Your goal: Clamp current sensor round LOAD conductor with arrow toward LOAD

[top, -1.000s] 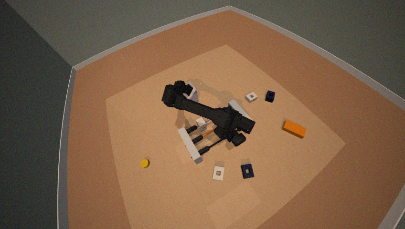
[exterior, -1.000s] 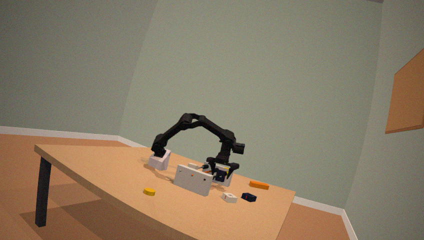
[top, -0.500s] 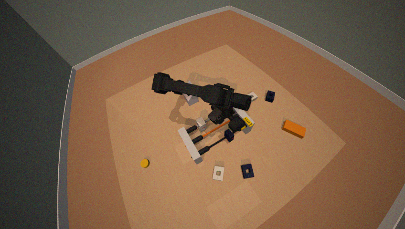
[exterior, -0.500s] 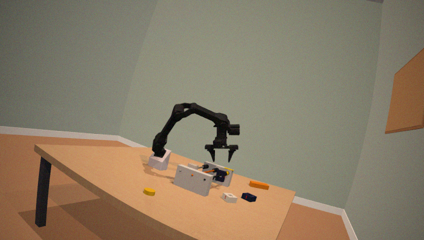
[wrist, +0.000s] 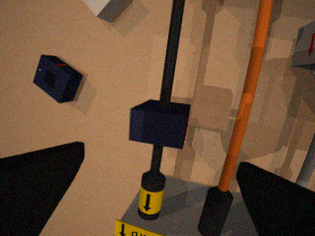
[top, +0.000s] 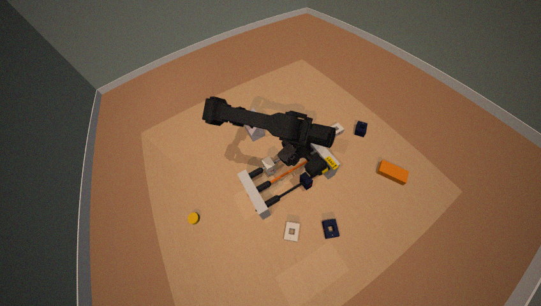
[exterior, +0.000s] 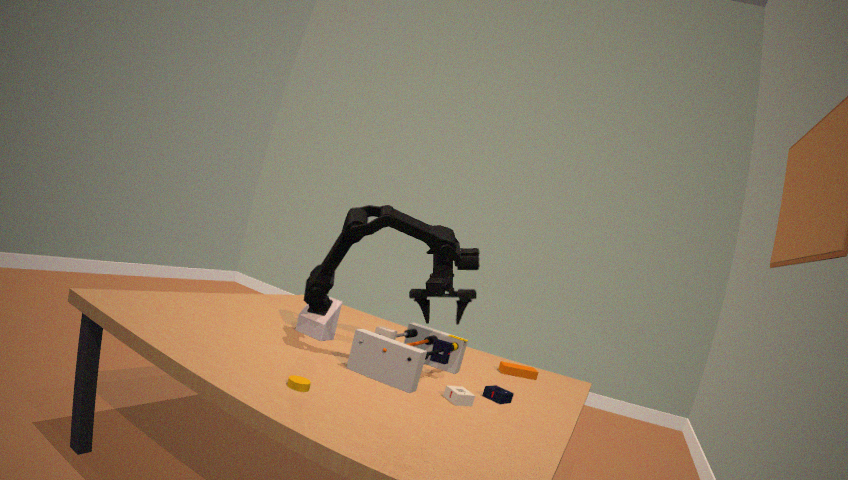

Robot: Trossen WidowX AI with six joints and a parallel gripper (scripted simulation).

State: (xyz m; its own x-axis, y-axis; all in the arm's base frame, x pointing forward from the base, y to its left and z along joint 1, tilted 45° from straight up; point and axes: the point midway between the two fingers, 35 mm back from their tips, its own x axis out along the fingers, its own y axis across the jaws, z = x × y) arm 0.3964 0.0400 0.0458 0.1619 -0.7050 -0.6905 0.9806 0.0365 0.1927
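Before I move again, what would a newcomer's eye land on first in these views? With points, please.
Likely the black arm [top: 246, 115] [exterior: 410, 228], arching over the wire rig with its claw [exterior: 442, 323] [wrist: 161, 160] open above it. Next, the dark blue sensor [top: 306, 181] [exterior: 438, 347] [wrist: 158, 124] around the black conductor [top: 289, 190] [wrist: 171, 54], near the yellow LOAD label [top: 331, 162]. Then the bright orange block [top: 392, 172] [exterior: 517, 370], off beyond the rig.

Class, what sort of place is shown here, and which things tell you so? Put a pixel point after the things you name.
Probably a robotics test room: a robot arm [top: 250, 117] [exterior: 410, 228] on a wooden table [top: 212, 257] [exterior: 226, 356], beside a conductor rig [top: 253, 194] [exterior: 386, 362], between plain walls.
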